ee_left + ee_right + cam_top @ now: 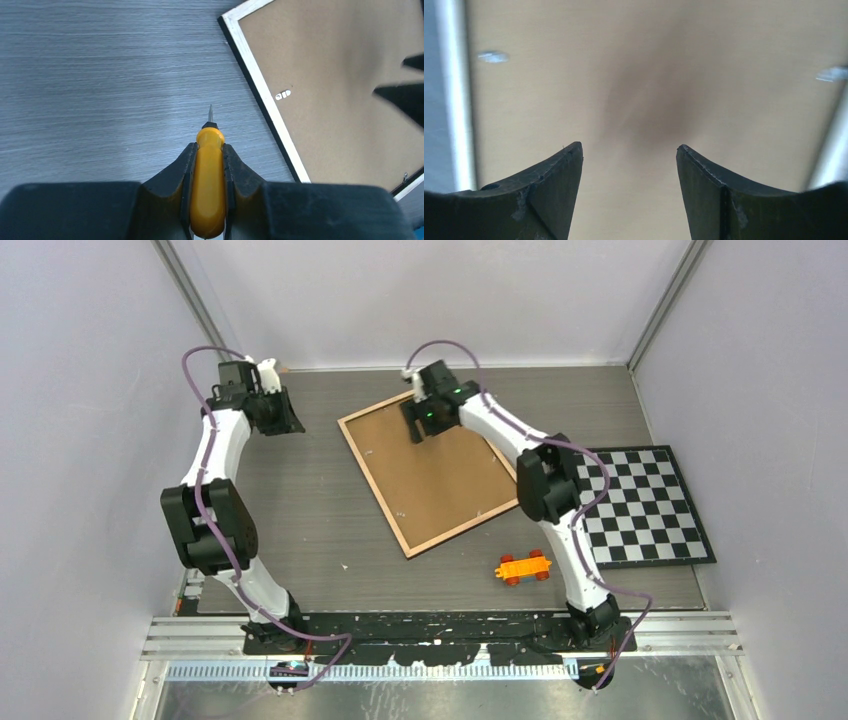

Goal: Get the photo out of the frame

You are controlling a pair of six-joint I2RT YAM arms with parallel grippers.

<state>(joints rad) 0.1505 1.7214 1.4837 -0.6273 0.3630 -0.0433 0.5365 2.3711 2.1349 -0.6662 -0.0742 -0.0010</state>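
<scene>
Lying face-down, the frame (437, 472), brown backing board, light wooden rim

frame (432, 490) back: matt brown fibreboard, smooth, with a pale wood rim. table (300, 510) left of the frame: matt grey, fine grain. screwdriver (208, 175) handle is glossy orange plastic, tip metal.

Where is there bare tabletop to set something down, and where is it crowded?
Widest bare patch: table between the left arm and the frame. A strip lies between the frame's near corner and the arm bases, left of the orange toy car. Crowded: right side, with right arm and checkerboard mat.
</scene>
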